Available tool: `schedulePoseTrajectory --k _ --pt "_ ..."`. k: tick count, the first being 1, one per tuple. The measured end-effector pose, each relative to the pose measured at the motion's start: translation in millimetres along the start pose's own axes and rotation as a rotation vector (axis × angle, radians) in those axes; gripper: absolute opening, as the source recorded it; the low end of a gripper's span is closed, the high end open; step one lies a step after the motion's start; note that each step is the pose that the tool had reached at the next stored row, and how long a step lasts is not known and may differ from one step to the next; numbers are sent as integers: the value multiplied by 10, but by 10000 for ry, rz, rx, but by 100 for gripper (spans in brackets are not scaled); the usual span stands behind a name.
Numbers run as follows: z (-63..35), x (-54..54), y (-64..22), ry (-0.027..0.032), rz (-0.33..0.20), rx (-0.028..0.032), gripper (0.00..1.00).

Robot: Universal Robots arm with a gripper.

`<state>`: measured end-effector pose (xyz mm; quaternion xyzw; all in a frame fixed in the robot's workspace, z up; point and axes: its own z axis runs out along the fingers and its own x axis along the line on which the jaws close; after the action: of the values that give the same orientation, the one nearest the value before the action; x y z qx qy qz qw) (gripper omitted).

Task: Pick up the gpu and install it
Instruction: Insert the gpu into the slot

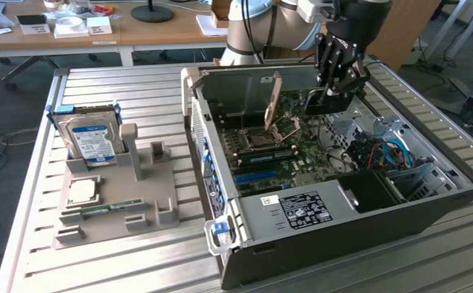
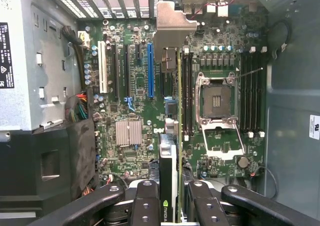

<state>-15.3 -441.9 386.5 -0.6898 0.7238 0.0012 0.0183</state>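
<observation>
Closest to the lens, clenched in the pincer (image 2: 172,198): the gpu (image 2: 169,181), gripped edge-on between black fingers (image 2: 146,201) closed partway, just to the card's thickness. Carried upright, silvery bracket (image 2: 172,26) toward the slot openings in the rear wall, likely to let the lower edge meet a socket squarely. Poised above the motherboard (image 2: 115,111), between the blue slot (image 2: 150,71) and the bare processor socket (image 2: 216,100); by the look of it, not yet seated. Beyond, laid open on its side on the slatted worktop (image 1: 382,268), the computer case (image 1: 301,210). Well apart at the exterior view's left, parked upright in a grey holder (image 1: 151,186), a hard drive (image 1: 90,137).
</observation>
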Motion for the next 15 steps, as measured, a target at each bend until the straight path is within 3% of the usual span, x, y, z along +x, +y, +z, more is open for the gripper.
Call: schedulePoseTrajectory --k 15 --pt "10 1 23 -2 3 2 27"
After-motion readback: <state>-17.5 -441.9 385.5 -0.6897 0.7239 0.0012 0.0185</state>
